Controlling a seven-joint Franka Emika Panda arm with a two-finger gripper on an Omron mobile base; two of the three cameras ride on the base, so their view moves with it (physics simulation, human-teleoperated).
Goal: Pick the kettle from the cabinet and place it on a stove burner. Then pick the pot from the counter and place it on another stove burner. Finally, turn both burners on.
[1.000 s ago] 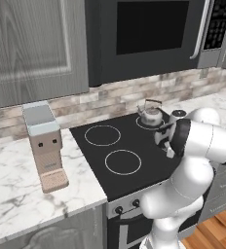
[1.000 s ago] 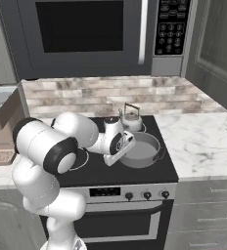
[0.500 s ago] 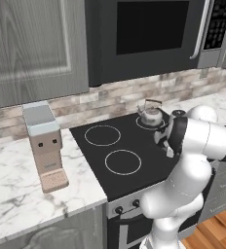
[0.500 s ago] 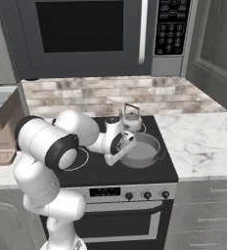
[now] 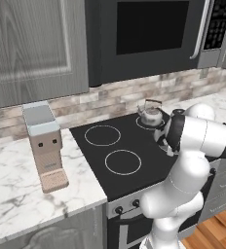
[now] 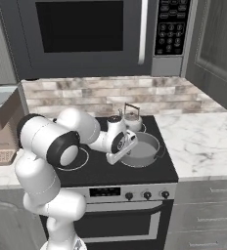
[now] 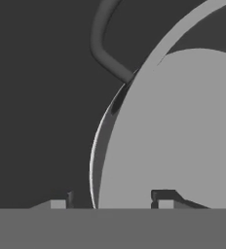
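Note:
The wide grey pot sits on the front right of the black cooktop. Just behind it stands the small silver kettle with its arched brown handle. In the left base view the kettle shows at the back right, beside my arm. My gripper is at the pot's left rim. In the hand view the gripper is open, one fingertip on each side of the pot's thin rim, with gaps on both sides. A dark loop handle curves off the rim.
Two white burner rings lie bare on the cooktop's left half. A row of knobs lines the stove front. A coffee machine stands on the marble counter. A microwave hangs above, and a grey cabinet is upper left.
The jaws have spread apart off the pot's rim. My arm, the pot and the kettle have stayed almost where they were.

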